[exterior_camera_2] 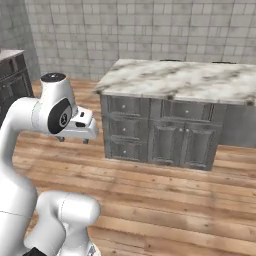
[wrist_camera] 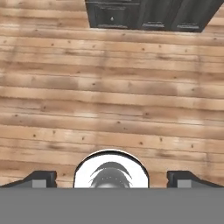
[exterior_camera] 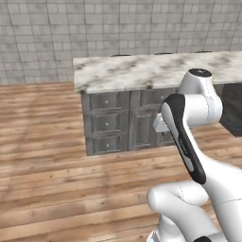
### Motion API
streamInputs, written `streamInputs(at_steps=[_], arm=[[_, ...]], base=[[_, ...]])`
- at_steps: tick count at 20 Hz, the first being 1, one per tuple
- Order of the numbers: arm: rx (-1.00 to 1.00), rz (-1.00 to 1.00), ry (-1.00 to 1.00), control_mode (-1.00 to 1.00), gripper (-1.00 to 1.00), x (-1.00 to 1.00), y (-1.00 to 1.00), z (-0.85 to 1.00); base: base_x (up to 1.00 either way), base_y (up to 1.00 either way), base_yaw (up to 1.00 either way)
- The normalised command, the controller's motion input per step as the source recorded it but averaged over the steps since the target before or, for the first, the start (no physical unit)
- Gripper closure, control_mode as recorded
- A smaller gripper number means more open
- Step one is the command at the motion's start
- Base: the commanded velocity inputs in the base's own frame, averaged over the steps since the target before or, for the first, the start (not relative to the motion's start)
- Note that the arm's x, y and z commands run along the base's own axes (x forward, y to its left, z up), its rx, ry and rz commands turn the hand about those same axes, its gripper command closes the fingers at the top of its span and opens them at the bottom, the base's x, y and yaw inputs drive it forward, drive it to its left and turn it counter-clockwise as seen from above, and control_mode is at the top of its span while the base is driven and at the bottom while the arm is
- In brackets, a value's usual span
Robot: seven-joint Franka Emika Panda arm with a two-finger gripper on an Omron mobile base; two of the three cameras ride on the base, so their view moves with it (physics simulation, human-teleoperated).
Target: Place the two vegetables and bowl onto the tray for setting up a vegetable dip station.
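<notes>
The two vegetables, the bowl and the tray are out of view. My gripper [exterior_camera_2: 74, 140] hangs in front of the arm's elbow, well short of the island, and points down at the wooden floor. In the hand view the gripper [wrist_camera: 113, 178] stands open: its two dark fingertips [wrist_camera: 41, 178] sit far apart with my white rounded base and some floor planks between them. Nothing is held. From the left base camera only a bit of the hand [exterior_camera: 159, 124] peeks out behind the forearm.
A kitchen island with a marble top [exterior_camera: 142, 71] [exterior_camera_2: 185, 80] and grey drawers [exterior_camera_2: 125, 127] stands ahead across bare wooden floor [wrist_camera: 113, 100]. Dark cabinets flank it [exterior_camera: 232, 108] [exterior_camera_2: 12, 75]. A tiled wall [exterior_camera_2: 150, 30] closes the back.
</notes>
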Motion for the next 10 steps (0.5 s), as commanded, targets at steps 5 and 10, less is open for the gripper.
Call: streamInputs(at_steps=[5,10], arm=[[0.0,0.0,0.0,1.0,-1.0,0.0,0.0,0.0],[0.0,0.0,0.0,1.0,-1.0,0.0,0.0,0.0]], base=[[0.0,-0.2,-0.53],[0.0,-0.14,-0.54]])
